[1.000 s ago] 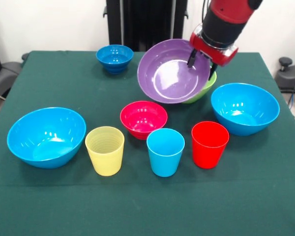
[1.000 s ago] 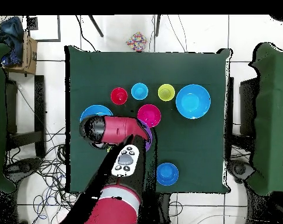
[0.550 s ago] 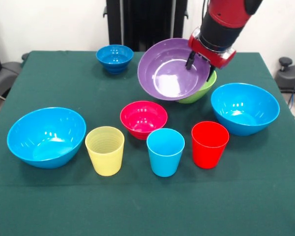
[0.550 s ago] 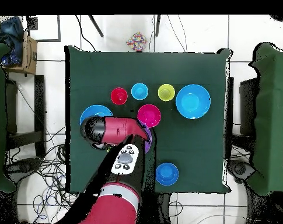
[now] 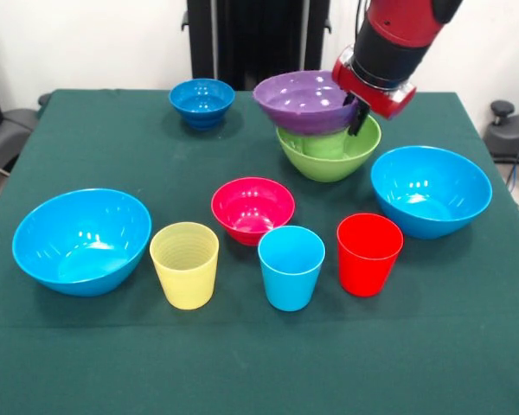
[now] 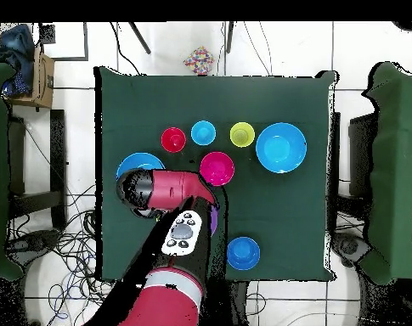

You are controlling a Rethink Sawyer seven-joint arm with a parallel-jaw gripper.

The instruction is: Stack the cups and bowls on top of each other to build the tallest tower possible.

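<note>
At the counter's (image 5: 86, 138) back, just right of centre, the gripper (image 5: 356, 111) pinches the purple bowl's (image 5: 304, 101) right rim between its fingers, holding it nearly level just above the lime bowl (image 5: 329, 154), a green cup (image 5: 327, 143) inside.

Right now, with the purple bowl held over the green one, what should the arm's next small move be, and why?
Probably keep the grip on the rim, then lift a little. The end effector grips the purple bowl by its rim, roughly level over the lime-green bowl, where something green sits inside. The bowl looks about centred, but the fingers have only just closed on it, so it's too soon to let go.
</note>
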